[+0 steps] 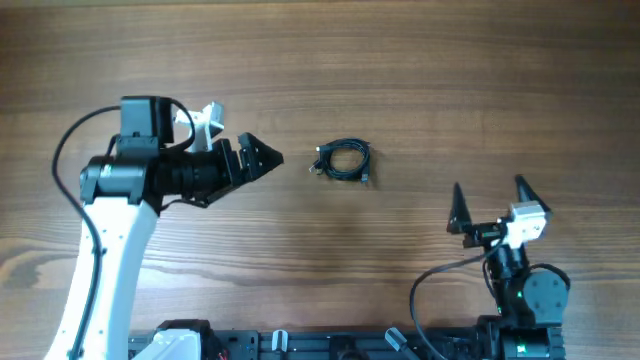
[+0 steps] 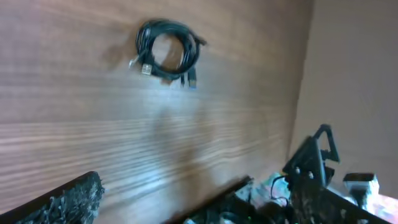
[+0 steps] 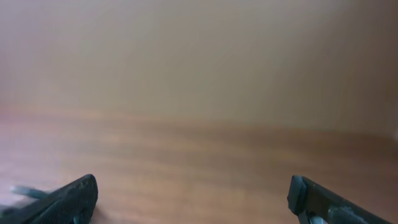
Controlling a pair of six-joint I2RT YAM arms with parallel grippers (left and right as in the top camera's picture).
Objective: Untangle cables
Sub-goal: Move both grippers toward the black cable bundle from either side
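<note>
Untangling not begun: cables in one coil, both grippers empty.
Left gripper point(image 1: 272, 157): jaws apart as far as the wrist view shows, holding nothing, aimed at the coil from near its left side, not touching it. Cables point(image 1: 343, 160): one small dark coil at the middle of the table point(image 1: 420, 60), plug ends at its rim, no strand pulled free. Right gripper point(image 1: 490, 203): fingers spread wide, empty, well apart at lower right. Judged outstanding: everything, meaning the first grasp, opening the loops and separating the cords.

overhead: straight down, far | left wrist: tilted downward — shares cables point(image 2: 189, 56) with overhead | right wrist: low, facing along table point(image 3: 199, 162)
</note>
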